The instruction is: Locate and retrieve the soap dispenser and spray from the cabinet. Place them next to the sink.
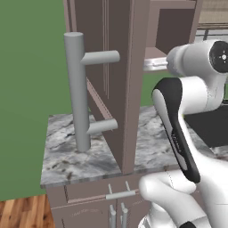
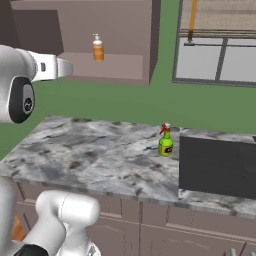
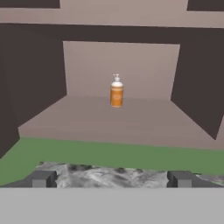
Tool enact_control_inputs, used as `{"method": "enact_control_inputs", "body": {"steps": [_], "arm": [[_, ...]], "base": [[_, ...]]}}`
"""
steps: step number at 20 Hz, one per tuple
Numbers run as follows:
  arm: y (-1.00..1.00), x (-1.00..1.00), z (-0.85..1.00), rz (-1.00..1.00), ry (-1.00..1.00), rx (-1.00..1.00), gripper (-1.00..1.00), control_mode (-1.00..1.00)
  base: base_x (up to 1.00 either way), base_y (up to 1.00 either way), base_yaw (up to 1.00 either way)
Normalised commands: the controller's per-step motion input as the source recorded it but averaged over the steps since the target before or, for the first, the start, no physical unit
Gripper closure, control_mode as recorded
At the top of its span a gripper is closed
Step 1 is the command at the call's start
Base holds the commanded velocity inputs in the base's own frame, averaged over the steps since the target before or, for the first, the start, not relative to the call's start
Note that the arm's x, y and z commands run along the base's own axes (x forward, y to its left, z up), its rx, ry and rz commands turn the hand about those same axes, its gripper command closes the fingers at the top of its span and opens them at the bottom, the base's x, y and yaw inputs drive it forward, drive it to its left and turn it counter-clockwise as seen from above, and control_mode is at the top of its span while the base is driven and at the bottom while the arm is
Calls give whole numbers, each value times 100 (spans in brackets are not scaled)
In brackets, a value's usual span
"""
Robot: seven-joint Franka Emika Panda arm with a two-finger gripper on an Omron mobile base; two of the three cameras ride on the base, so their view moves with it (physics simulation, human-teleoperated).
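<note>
One item left inside: soap dispenser [image 3: 116,91], orange body w/ white pump, upright on the cabinet [image 2: 125,30] shelf, roughly centred, toward the back wall. Spray [image 2: 165,141], green bottle w/ red trigger, already stands on the marble counter [image 2: 90,155], just beside the near-left edge of the sink [image 2: 215,167]. Judged: half the task done; step in hand is the reach for the dispenser.

Gripper [image 3: 112,178]: fingers at full spread, nothing held, out in front of the shelf opening and well short of the bottle.

Procedure (advice):
- Keep the hand level; drive straight in along the shelf, bottle centred betw. the tips.
- Close on the body, not the pump neck; a high grip may tip it.
- Stay off the side walls and shelf floor; the open door [image 1: 111,80] w/ its grey bar handle [image 1: 76,89] stands to the left, so avoid swinging that way on exit.

Contents: cabinet shelf holds the dispenser only, as far as visible. Sink interior is dark; contents cannot be told.
</note>
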Motion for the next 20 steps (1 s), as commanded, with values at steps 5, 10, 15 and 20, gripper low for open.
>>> {"method": "enact_control_inputs", "body": {"steps": [5, 10, 15, 20], "arm": [[-2, 16, -2, 0, 2, 0, -100, -100], [0, 22, -10, 0, -5, 0, -100, -100], [2, 36, -9, 0, -6, 0, -100, -100], [0, 30, 3, -2, 3, 0, -100, -100]], "base": [[0, 0, 0], [0, 0, 0], [0, 0, 0], [0, 0, 0]]}}
